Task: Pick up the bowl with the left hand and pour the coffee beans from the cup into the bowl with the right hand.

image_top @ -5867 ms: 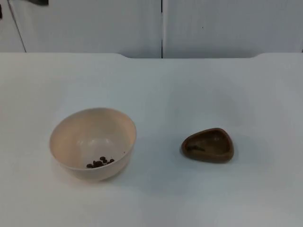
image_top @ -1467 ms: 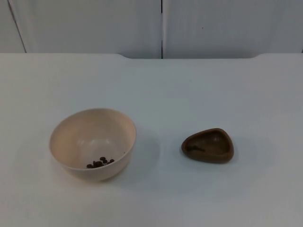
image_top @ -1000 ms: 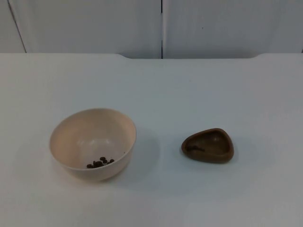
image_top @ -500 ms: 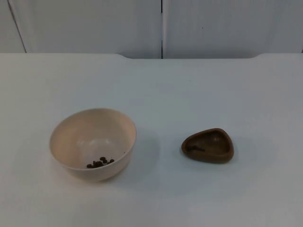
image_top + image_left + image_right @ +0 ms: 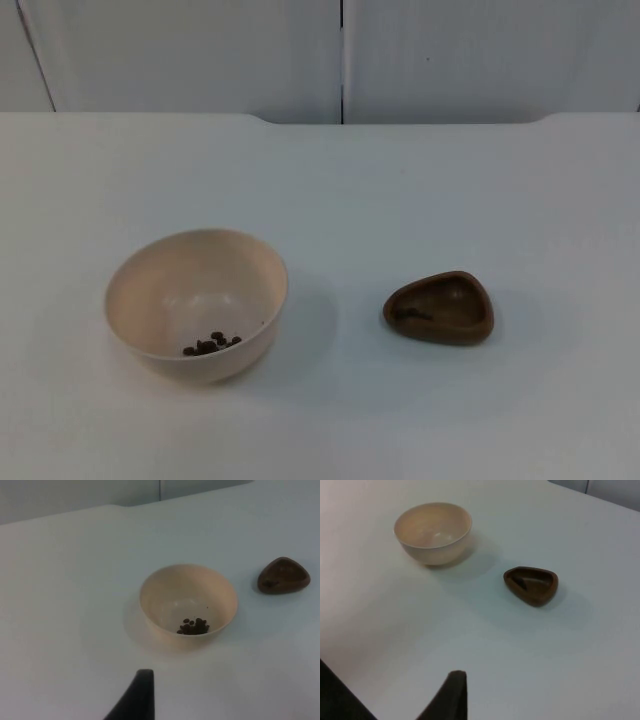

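Observation:
A cream bowl (image 5: 160,290) stands upright on the white table, left of centre, with a small heap of coffee beans (image 5: 210,343) in its bottom. To its right, a hand's width away, sits a low brown cup (image 5: 439,308) shaped like a rounded triangle; I cannot make out beans inside it. The left gripper (image 5: 137,700) hangs well back from the bowl (image 5: 165,595), whose beans (image 5: 194,626) and the cup (image 5: 283,575) lie beyond it. The right gripper (image 5: 452,697) is high and far from the cup (image 5: 531,584) and the bowl (image 5: 432,530). Neither gripper holds anything.
The white table top (image 5: 400,200) runs back to the grey partition wall (image 5: 200,50), which has a dark vertical seam (image 5: 342,60). The table's near edge (image 5: 340,685) is out of view.
A dark part of the left arm that stood at the top view's upper left corner has gone out of the picture. The bowl and the cup have not moved.

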